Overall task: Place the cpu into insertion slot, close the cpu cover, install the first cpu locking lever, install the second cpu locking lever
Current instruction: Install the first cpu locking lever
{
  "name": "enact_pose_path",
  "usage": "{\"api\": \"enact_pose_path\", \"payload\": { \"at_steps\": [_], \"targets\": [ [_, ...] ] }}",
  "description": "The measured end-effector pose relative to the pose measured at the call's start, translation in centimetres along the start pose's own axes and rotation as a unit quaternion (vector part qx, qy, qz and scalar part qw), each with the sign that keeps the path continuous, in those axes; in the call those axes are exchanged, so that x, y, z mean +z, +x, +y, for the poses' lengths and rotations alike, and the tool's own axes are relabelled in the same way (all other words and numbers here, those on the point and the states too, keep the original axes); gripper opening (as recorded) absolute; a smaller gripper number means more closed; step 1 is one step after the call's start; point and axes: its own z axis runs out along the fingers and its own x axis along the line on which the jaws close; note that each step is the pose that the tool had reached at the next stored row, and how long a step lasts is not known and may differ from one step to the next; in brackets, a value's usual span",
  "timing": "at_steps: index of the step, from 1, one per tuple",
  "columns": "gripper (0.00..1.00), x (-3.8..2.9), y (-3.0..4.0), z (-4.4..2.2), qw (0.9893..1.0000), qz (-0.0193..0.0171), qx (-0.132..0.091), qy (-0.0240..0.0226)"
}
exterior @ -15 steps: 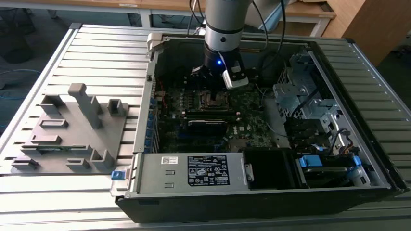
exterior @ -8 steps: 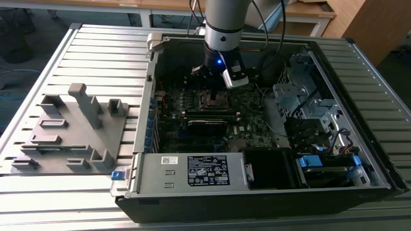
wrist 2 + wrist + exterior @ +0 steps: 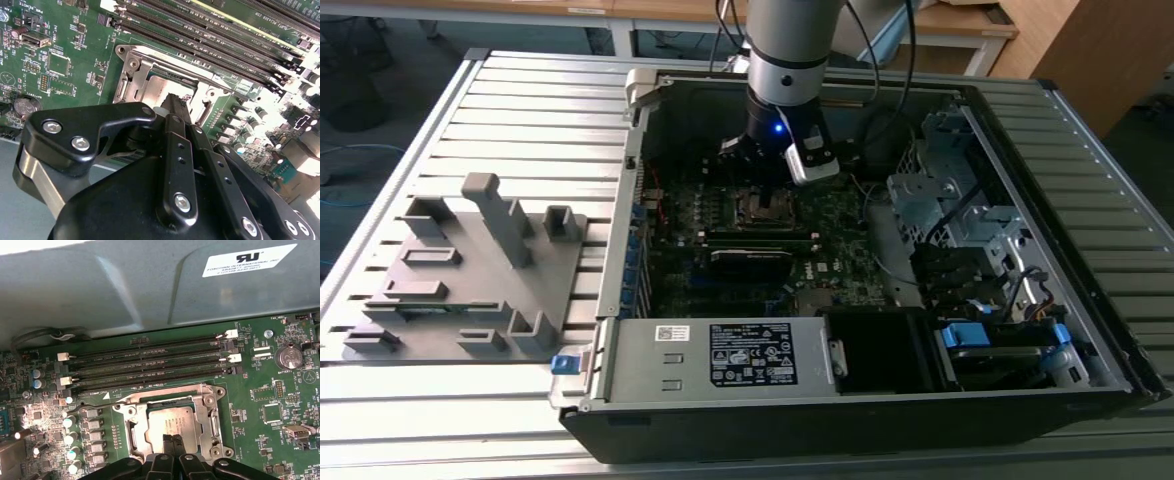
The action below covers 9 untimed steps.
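Sitting in the insertion slot (image 3: 769, 208): the cpu (image 3: 167, 421), silver top up, with the cpu cover (image 3: 214, 415) lying flat around it as a frame. Pincer (image 3: 172, 440) is clenched, fingertips (image 3: 175, 107) pressed together with nothing seen between them, tips at the cpu's edge; contact unclear. Lever state: can't tell. Memory slots (image 3: 150, 367) run just beside the socket, coin battery (image 3: 289, 357) further out on the board. In the exterior view the arm (image 3: 787, 50) comes in from 12 o'clock of the socket, power supply (image 3: 720, 355) at 6, drive cage (image 3: 961, 220) at 3. Grey fixture (image 3: 467, 270) sits on the table (image 3: 1067, 120) at 9 o'clock of the case (image 3: 854, 425).
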Motion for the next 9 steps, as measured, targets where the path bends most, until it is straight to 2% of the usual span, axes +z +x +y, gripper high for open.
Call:
{"api": "enact_pose_path", "payload": {
  "at_steps": [9],
  "targets": [
    [0.10,-0.31,0.00,0.01,1.0000,0.0000,0.000,-0.0001]
  ]
}}
